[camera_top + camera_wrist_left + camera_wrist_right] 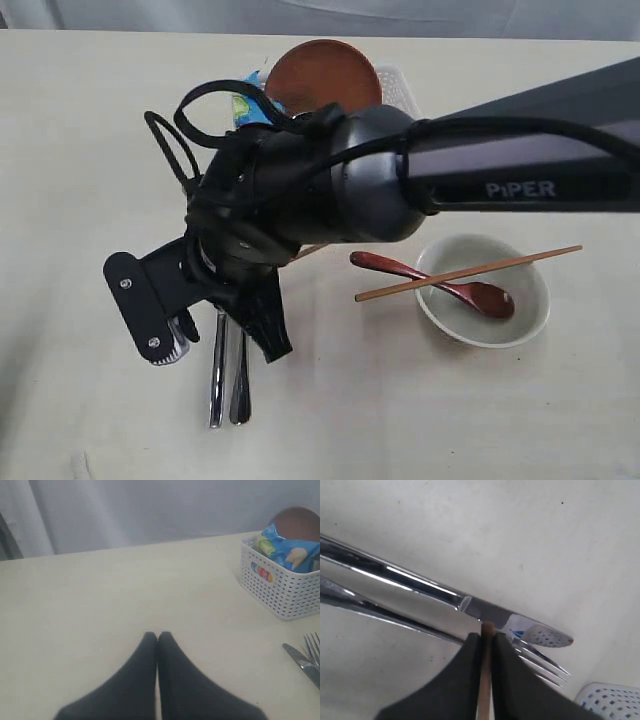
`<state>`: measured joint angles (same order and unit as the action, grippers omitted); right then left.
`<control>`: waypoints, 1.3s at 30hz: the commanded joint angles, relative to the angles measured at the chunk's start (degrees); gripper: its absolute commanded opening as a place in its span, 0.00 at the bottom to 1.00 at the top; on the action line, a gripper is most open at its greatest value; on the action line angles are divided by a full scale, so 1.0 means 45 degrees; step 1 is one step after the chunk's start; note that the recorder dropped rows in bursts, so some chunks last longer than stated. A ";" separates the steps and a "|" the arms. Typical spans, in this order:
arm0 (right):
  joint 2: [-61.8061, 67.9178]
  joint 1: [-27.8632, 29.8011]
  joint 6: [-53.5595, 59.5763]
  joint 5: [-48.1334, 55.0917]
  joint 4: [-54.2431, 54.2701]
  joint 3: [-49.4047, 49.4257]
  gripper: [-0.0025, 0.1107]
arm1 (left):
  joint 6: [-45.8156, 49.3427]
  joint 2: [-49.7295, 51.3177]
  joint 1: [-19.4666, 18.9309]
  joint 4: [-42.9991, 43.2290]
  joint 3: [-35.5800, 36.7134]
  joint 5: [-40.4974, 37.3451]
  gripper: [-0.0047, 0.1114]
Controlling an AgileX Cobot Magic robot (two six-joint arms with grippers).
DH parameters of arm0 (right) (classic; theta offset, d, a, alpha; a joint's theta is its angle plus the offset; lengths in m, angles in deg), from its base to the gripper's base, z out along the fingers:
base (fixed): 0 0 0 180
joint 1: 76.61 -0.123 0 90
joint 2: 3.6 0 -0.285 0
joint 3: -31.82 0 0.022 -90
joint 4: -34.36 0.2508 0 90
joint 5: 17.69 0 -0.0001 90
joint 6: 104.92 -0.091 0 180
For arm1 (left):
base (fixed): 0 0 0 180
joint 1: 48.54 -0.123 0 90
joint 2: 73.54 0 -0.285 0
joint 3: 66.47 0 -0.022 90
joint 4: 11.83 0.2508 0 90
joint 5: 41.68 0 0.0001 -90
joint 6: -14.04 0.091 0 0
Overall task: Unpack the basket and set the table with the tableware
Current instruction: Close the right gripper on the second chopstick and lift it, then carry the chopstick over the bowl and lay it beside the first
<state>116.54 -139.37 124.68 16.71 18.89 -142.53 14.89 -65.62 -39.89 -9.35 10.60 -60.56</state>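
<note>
My right gripper (487,639) is clamped on one wooden chopstick (485,680), apparently near its tip, just above the knife (420,587) and fork (545,663) on the table (470,520). Light, stiff and smooth, it may pivot; mid-length would hold steadier. My left gripper (157,638) is closed, empty.

- bench (90,150): pale cream, a few small specks;
- basket (285,597): white, walls patterned with even rows of small holes; a small red-and-orange label on one wall;
- snack bag (287,550): bright blue with green and yellow patches;
- plate (322,75), at 12 o'clock in the exterior view: plain reddish-brown;
- bowl (455,318), at 4 o'clock: plain white;
- spoon (400,268): glossy dark red;
- chopstick (500,265) across the bowl: light brown wood;
- knife (410,577) and fork (380,611), at 7 o'clock: bright mirror steel;
- left tool (158,639) and right tool (487,639): matt black;
- held chopstick (484,680) between the right tool's fingers: tan wood;
- arm (520,150): dark grey, pale "PiPER" lettering.
</note>
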 commanded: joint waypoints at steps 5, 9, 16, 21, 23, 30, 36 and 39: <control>-0.0535 -0.0055 -0.0416 0.1726 -0.1227 -0.1112 0.06 | -0.0052 -0.0031 -0.0026 0.0016 0.0033 0.0124 0.04; -0.1411 -0.0030 -0.0978 0.2081 -0.1277 -0.1164 0.06 | -0.0052 -0.0031 -0.0026 0.0016 0.0033 0.0124 0.04; -0.2902 -0.0004 -0.1859 0.4377 -0.1566 -0.1067 0.02 | -0.0052 -0.0031 -0.0026 0.0016 0.0033 0.0124 0.04; -0.4269 0.0263 -0.2465 0.4579 -0.1543 0.0121 0.02 | -0.0052 -0.0031 -0.0026 0.0016 0.0033 0.0124 0.04; -0.4893 0.0653 -0.2953 0.4579 -0.1439 0.0802 0.02 | -0.0052 -0.0031 -0.0026 0.0016 0.0033 0.0124 0.04; -0.6427 0.1638 -0.2714 0.4421 0.0556 0.2927 0.02 | -0.0052 -0.0031 -0.0026 0.0016 0.0033 0.0124 0.04; -0.6511 0.1612 -0.1740 0.3273 0.1751 0.4753 0.02 | -0.0052 -0.0031 -0.0026 0.0016 0.0033 0.0124 0.04; -0.6511 0.1612 -0.1735 0.1855 0.1610 0.5464 0.02 | -0.0052 -0.0031 -0.0026 0.0016 0.0033 0.0124 0.04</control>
<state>87.50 -132.36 116.00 29.91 25.96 -119.46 14.89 -65.62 -39.89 -9.35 10.60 -60.56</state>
